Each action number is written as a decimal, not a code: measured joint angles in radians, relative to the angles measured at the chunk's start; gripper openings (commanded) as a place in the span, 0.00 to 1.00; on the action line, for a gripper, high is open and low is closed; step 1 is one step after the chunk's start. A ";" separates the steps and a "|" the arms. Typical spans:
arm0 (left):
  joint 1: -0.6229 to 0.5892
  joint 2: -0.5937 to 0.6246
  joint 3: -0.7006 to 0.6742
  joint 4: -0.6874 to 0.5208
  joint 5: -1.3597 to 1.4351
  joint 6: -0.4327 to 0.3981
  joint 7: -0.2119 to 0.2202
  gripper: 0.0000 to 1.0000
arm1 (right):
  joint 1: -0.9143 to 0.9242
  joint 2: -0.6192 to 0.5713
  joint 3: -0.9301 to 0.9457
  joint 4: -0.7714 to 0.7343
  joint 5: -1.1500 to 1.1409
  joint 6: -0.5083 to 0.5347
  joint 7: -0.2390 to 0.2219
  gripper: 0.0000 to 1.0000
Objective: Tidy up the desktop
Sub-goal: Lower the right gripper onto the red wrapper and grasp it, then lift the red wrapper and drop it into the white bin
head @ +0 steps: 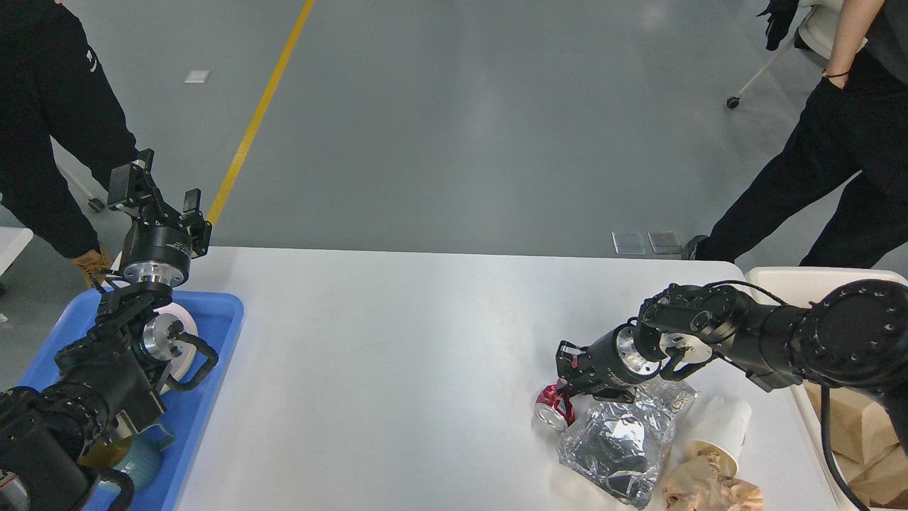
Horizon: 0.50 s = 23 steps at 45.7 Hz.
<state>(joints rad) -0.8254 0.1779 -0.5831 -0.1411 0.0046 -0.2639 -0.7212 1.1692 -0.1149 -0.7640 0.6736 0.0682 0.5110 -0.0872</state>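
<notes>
The white desktop (397, 355) fills the lower view. At its front right lie a crushed red can (550, 413), a silver foil bag (617, 440), a tipped white paper cup (720, 426) and crumpled brown paper (709, 486). My right gripper (571, 383) points down and left and sits right at the can's far end. Its dark fingers cannot be told apart. My left gripper (156, 190) is open and empty, raised above the far end of the blue tray (220, 333).
The blue tray at the left holds a white dish (186, 348) and a teal mug (138, 461). A cream-white bin (801, 278) with brown paper stands at the right edge. People stand at the far left (50, 121) and far right (830, 156).
</notes>
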 measured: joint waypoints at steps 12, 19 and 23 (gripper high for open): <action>0.000 0.000 0.000 0.000 0.000 0.000 0.000 0.96 | 0.094 -0.025 0.006 0.029 0.013 0.045 0.000 0.00; 0.000 0.000 0.000 0.000 0.000 0.000 0.000 0.96 | 0.219 -0.114 0.016 0.115 0.016 0.118 0.000 0.00; 0.000 0.000 0.000 0.000 0.000 0.000 0.000 0.96 | 0.309 -0.188 0.018 0.175 0.016 0.147 0.002 0.00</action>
<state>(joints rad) -0.8254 0.1779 -0.5831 -0.1411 0.0046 -0.2638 -0.7211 1.4787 -0.3029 -0.7460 0.8487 0.0846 0.6581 -0.0856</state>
